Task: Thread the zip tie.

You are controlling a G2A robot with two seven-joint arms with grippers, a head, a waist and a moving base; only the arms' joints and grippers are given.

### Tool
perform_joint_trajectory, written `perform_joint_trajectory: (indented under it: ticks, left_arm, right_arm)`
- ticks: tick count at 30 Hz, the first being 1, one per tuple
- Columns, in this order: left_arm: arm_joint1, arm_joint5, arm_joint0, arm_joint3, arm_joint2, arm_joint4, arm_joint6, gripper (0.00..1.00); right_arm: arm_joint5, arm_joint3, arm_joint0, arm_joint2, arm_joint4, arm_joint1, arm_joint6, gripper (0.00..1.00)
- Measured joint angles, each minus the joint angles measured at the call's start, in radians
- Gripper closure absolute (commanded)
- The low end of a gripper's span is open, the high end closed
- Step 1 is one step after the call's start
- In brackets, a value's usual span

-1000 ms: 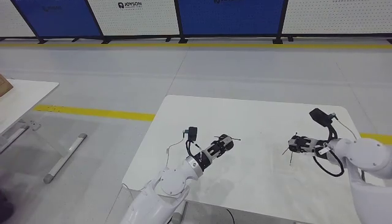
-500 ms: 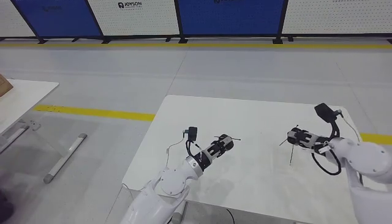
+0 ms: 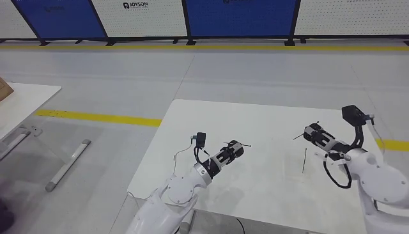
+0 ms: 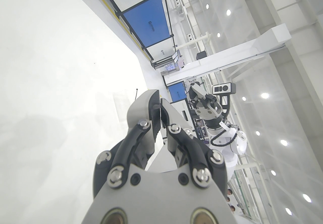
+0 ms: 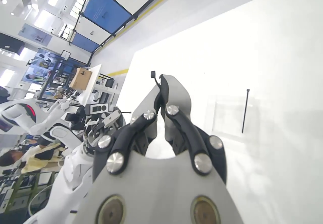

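Right claw (image 3: 312, 132): clenched on a black zip tie (image 5: 154, 78), head standing out past the fingertips, ends showing on both sides of the claw in the top view. Held above the right part of the bench (image 3: 268, 116).

Left claw (image 3: 234, 148): clenched on a thin black strip (image 3: 246, 146), probably a second tie. Free end points right. Held over the near-left part of the bench.

Loose tie (image 3: 305, 159): flat on the bench, just on the near side of the right claw and not touching it. Long axis runs near to far.

Governing relation: claws well apart along the left-right line, strip end aimed toward the right claw.

Judged next: closing that gap and lining the strip end up with the tie head. Loose tie much closer to the right arm, should a pick-up be wanted.
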Motion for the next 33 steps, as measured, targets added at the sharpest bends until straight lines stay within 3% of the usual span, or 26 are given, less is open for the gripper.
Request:
perform_joint_trajectory:
  ticks: [7, 12, 18, 33]
  left_arm:
    - [0.0, 0.0, 0.0, 0.0, 0.0, 0.0, 0.0, 1.0]
    - [0.0, 0.0, 0.0, 0.0, 0.0, 0.0, 0.0, 1.0]
    - [0.0, 0.0, 0.0, 0.0, 0.0, 0.0, 0.0, 1.0]
    - [0.0, 0.001, 0.0, 0.0, 0.0, 0.001, 0.002, 1.0]
  right_arm:
    - [-0.014, -0.006, -0.012, -0.008, -0.018, 0.0, -0.027, 1.0]
    - [-0.022, -0.059, -0.063, -0.046, 0.009, -0.012, -0.213, 1.0]
    - [0.017, -0.093, -0.095, -0.165, -0.076, -0.028, -0.415, 1.0]
    - [0.008, -0.084, -0.102, -0.167, -0.07, -0.03, -0.441, 1.0]
